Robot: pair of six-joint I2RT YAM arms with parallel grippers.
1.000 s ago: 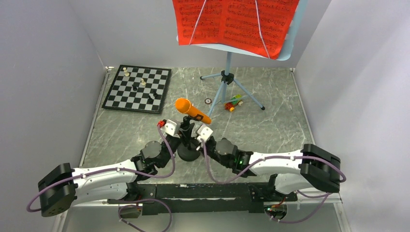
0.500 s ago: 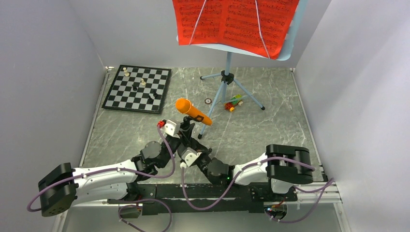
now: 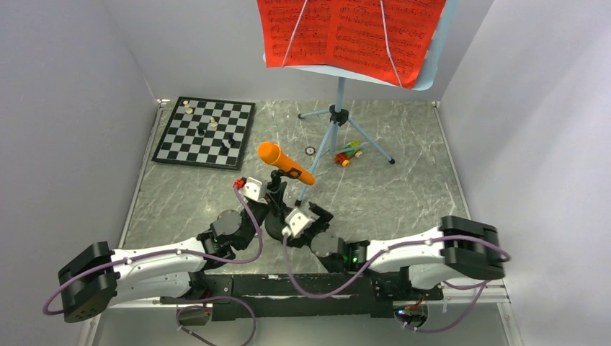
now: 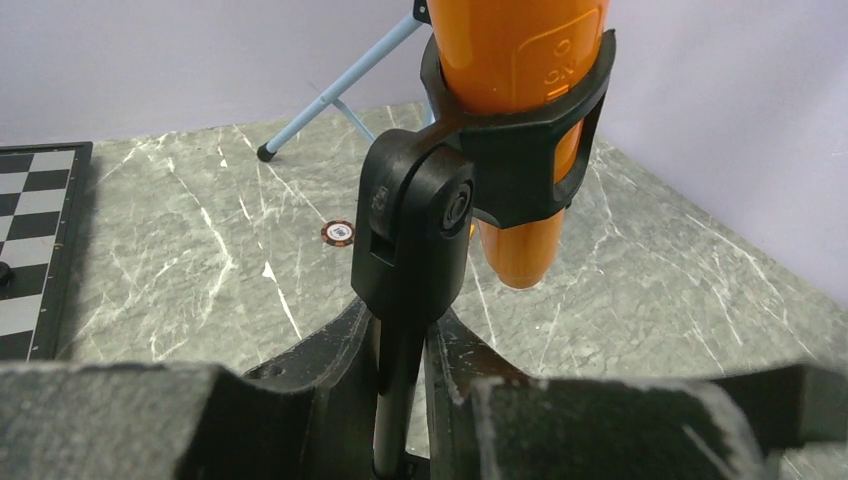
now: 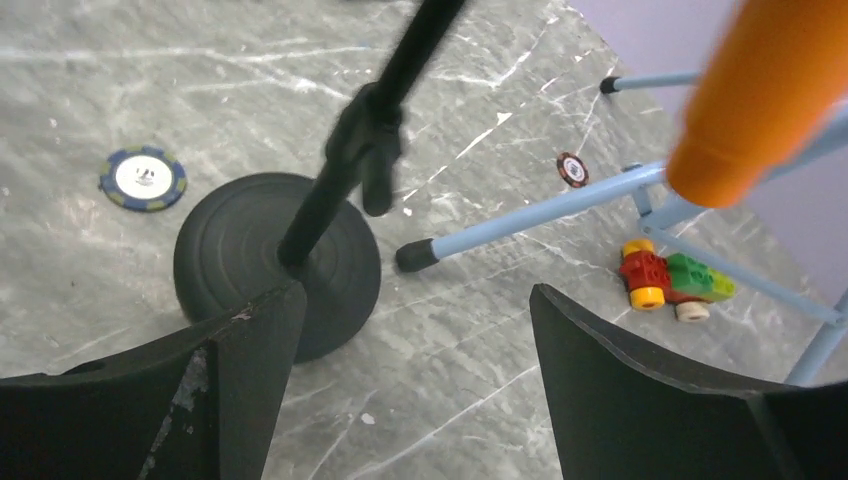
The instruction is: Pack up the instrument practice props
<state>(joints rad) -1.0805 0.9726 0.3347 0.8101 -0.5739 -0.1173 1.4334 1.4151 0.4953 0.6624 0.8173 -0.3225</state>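
The orange microphone [image 3: 284, 163] sits tilted in the black clip [image 4: 520, 150] of its small stand. The stand's round black base [image 5: 250, 250] rests on the table. My left gripper [image 4: 405, 390] is shut on the stand's thin pole [image 4: 395, 420], just below the clip joint. My right gripper [image 5: 415, 320] is open low over the table, just right of the base, with nothing between its fingers. The light-blue music stand [image 3: 339, 108] rises at the back, one leg [image 5: 540, 215] reaching toward the base. Red sheet-music pages [image 3: 346, 32] lie on its desk.
A chessboard [image 3: 207, 132] with pieces lies at the back left. A small colourful toy car [image 5: 670, 280] sits by the tripod legs. A blue chip [image 5: 143, 178] lies left of the base and a red chip [image 5: 572, 168] lies farther back. Grey walls close in on three sides.
My right gripper left the microphone stand's pole, drew back, then came forward again low beside the base, and its jaws opened. The microphone shifted slightly left. The left gripper stayed on the pole.
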